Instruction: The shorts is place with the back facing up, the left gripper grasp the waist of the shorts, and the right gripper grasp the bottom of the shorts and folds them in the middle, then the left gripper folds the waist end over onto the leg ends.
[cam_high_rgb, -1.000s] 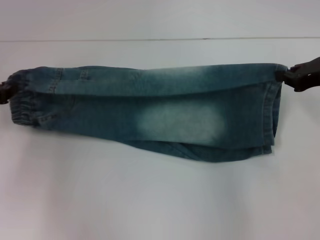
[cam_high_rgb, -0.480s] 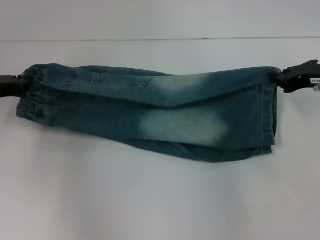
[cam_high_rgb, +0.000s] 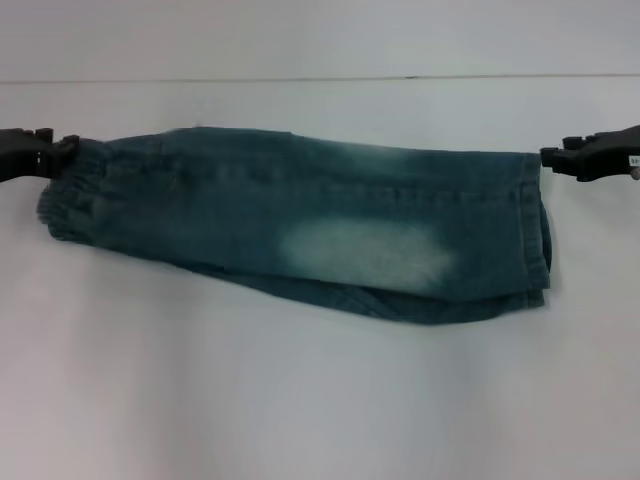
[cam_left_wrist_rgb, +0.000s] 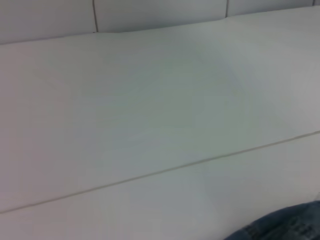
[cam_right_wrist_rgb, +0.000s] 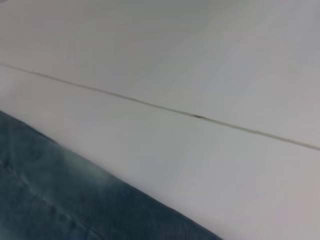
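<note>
The faded blue denim shorts lie lengthwise across mid-frame, waist pointing left, being released by the left claw; the right claw, released, sits just beside the hem.

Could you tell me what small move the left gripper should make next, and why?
Probably open further and let go of the waist. The shorts already lie folded lengthwise on the table, the left gripper sits at the waistband, and the right gripper sits just off the hem corner, apparently no longer holding it.

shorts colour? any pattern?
Blue washed denim shorts with a faded pale patch mid-leg; head view shows it best.
</note>
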